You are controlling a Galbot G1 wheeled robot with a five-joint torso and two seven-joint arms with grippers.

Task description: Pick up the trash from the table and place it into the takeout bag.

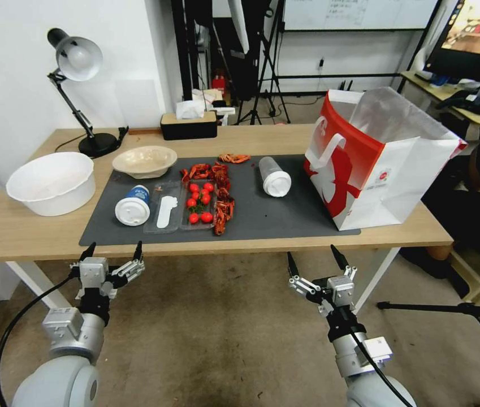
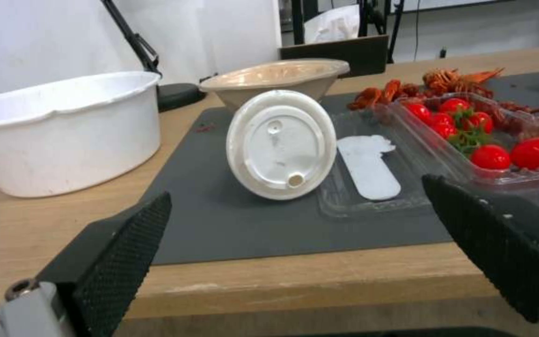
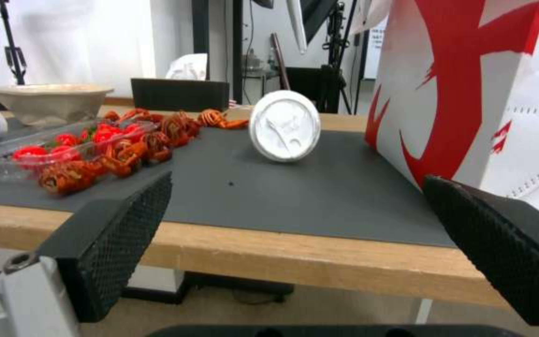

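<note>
On the table [image 1: 25, 233], a dark mat [image 1: 290, 217] carries the trash. A white-lidded blue tub [image 1: 133, 206] lies on its side, lid [image 2: 280, 145] facing my left gripper. Behind it stands a shallow beige paper bowl [image 1: 144, 160]. A translucent white-lidded cup [image 1: 273, 176] lies on its side mid-mat, lid [image 3: 284, 125] facing my right gripper. The red-and-white takeout bag [image 1: 375, 164] stands open at the right end. My left gripper [image 1: 112, 251] and right gripper [image 1: 313, 257] hang open just off the table's front edge, holding nothing.
A clear tray of cherry tomatoes [image 1: 199, 203] and red crayfish shells [image 1: 221, 195] lie between tub and cup. A large white basin [image 1: 50, 182] sits at the left, with a desk lamp [image 1: 76, 59] and a tissue box [image 1: 188, 124] behind.
</note>
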